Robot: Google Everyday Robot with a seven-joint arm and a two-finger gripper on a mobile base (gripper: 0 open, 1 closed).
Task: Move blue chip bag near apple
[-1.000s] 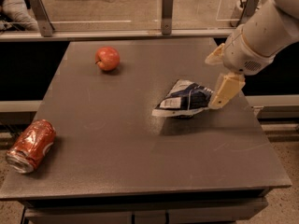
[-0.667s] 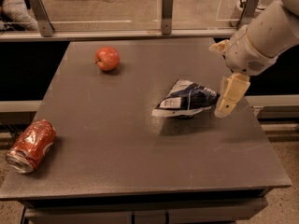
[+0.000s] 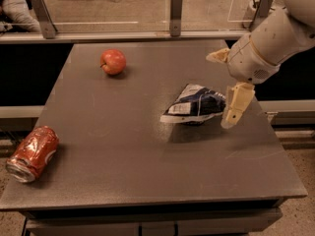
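The blue chip bag [image 3: 197,105] lies crumpled on the grey table [image 3: 123,151], right of the middle. The apple [image 3: 113,61] sits at the far left part of the table, well apart from the bag. My gripper [image 3: 219,90] is at the bag's right end, open and wide. One finger [image 3: 217,57] is up behind the bag. The other finger [image 3: 236,105] hangs down beside the bag's right edge. The gripper holds nothing.
A crushed red soda can [image 3: 32,153] lies at the table's front left corner. A rail with metal posts [image 3: 176,13] and a glass panel runs behind the table's far edge. The table's right edge is close under my arm [image 3: 270,43].
The gripper has shifted slightly beside the bag's right end, with the lower finger a little lower. The bag, the apple and the can have not moved.
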